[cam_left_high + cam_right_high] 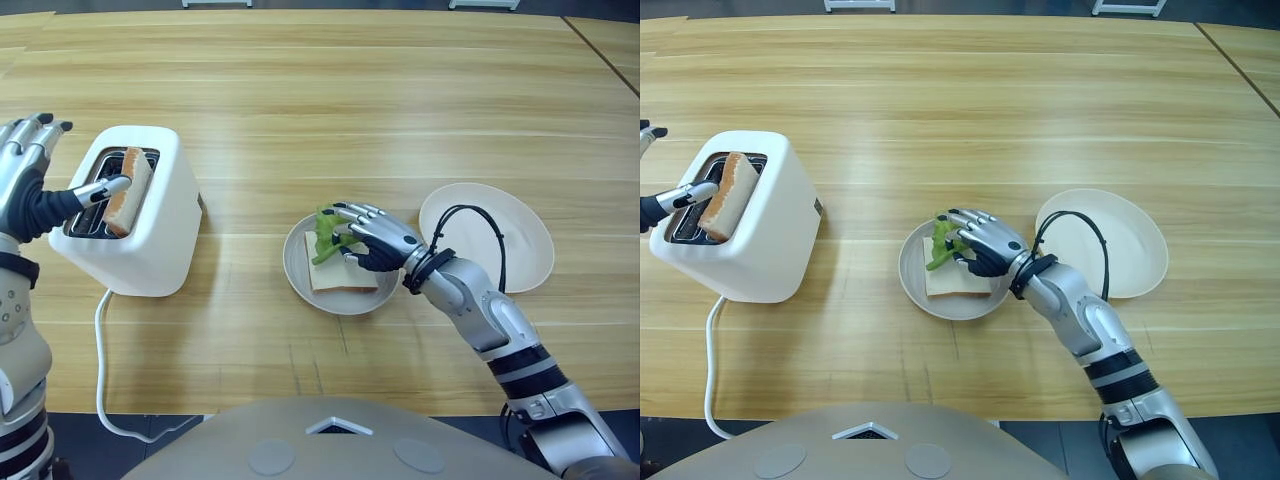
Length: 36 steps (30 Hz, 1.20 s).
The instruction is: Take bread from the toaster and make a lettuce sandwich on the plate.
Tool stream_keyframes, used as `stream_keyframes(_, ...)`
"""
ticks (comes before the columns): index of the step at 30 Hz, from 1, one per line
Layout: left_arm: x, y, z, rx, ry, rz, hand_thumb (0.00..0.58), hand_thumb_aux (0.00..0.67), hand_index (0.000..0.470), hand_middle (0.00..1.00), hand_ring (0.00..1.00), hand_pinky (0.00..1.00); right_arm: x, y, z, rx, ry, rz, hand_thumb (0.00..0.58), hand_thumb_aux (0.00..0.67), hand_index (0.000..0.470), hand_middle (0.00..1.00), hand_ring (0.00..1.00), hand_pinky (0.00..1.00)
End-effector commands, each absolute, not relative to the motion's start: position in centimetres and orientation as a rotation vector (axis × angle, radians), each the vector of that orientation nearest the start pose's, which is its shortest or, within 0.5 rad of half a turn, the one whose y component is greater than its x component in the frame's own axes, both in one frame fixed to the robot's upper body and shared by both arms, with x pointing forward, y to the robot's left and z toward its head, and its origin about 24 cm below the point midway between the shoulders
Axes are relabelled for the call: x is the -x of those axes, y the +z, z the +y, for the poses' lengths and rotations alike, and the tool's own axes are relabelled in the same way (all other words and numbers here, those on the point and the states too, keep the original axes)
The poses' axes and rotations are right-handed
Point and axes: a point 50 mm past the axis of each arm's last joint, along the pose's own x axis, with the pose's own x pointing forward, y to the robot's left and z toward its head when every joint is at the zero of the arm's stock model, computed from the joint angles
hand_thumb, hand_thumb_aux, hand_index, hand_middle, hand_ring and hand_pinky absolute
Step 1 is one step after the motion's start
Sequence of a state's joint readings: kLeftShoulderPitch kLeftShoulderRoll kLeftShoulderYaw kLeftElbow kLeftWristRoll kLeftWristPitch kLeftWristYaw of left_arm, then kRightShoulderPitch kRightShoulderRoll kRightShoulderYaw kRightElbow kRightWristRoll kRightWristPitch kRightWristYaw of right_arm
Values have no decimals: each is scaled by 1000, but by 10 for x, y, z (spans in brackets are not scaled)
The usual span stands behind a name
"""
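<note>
One bread slice (130, 190) leans in the white toaster (150, 245), left, under the open-fingered left hand (30, 190); a second slice (335, 278) lies on a round beige plate (293, 268), the right hand (382, 240) clutching one green lettuce leaf (325, 232) there; a matching plate (515, 245) sits right, on the pale wooden table (350, 100)

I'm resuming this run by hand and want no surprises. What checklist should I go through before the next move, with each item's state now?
1. The bread slice lies flat on the plate: ok.
2. The right hand grips the lettuce over that slice: ok.
3. The lettuce is let go onto the slice: not ok, it is in the hand.
4. The second slice stands tilted in the toaster, top sticking out: ok.
5. The left hand holds the second slice firmly: not ok, the hand is open.
6. The cord lies apart from the plate: ok.
</note>
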<state>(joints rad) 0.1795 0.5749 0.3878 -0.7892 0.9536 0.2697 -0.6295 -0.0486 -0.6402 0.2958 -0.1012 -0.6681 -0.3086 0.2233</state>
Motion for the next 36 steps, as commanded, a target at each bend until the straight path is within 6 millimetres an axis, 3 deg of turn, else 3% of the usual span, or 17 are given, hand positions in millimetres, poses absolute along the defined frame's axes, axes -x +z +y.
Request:
stream_keyframes(1,-183,192,255,-1523,154,107,0,0,0,0,0,0,-246,82,-165,1292,659,-288,580,670,470,0,0,0)
stream_keyframes(20,-193,162,262,-1578,107,267,0,0,0,0,0,0,-242,74,-159,1121,861,-81,580,670,470,0,0,0)
stream_keyframes(21,-194,161,261,-1580,98,271,0,0,0,0,0,0,-241,74,-159,1130,867,-76,565,562,394,0,0,0)
stream_keyframes(22,-195,159,260,-1585,89,277,0,0,0,0,0,0,-240,73,-159,1146,872,-75,422,321,225,0,0,0)
stream_keyframes(23,-196,157,259,-1587,79,282,0,0,0,0,0,0,-239,72,-159,1153,874,-74,0,0,0,0,0,0)
stream_keyframes(25,-198,154,257,-1593,67,284,0,0,0,0,0,0,-239,74,-158,1148,857,-90,0,0,0,0,0,0)
stream_keyframes(26,-200,154,255,-1595,62,279,230,150,105,0,0,0,-239,76,-158,1141,843,-100,0,0,0,0,0,0)
stream_keyframes(27,-201,154,253,-1595,60,269,325,226,159,0,0,0,-240,78,-158,1132,827,-107,0,0,0,0,0,0)
stream_keyframes(28,-203,156,250,-1588,57,255,545,504,354,0,0,0,-241,80,-160,1126,806,-114,0,0,0,0,0,0)
stream_keyframes(29,-204,157,247,-1584,58,243,580,670,470,0,0,0,-242,83,-162,1118,783,-121,0,0,0,0,0,0)
stream_keyframes(31,-206,158,244,-1579,57,236,580,670,470,0,0,0,-244,87,-164,1115,748,-136,0,0,0,0,0,0)
stream_keyframes(32,-207,157,243,-1579,56,235,580,670,470,271,271,271,-245,89,-165,1115,736,-142,0,0,0,0,0,0)
stream_keyframes(33,-208,158,242,-1574,59,228,580,670,470,714,714,714,-245,92,-167,1116,722,-151,0,0,0,0,0,0)
stream_keyframes(34,-209,159,242,-1572,67,223,580,670,470,1000,1000,1000,-246,94,-168,1117,711,-159,0,0,0,0,0,0)
stream_keyframes(36,-211,161,242,-1568,86,215,580,670,470,1000,1000,1000,-246,100,-171,1124,680,-179,0,0,0,0,0,0)
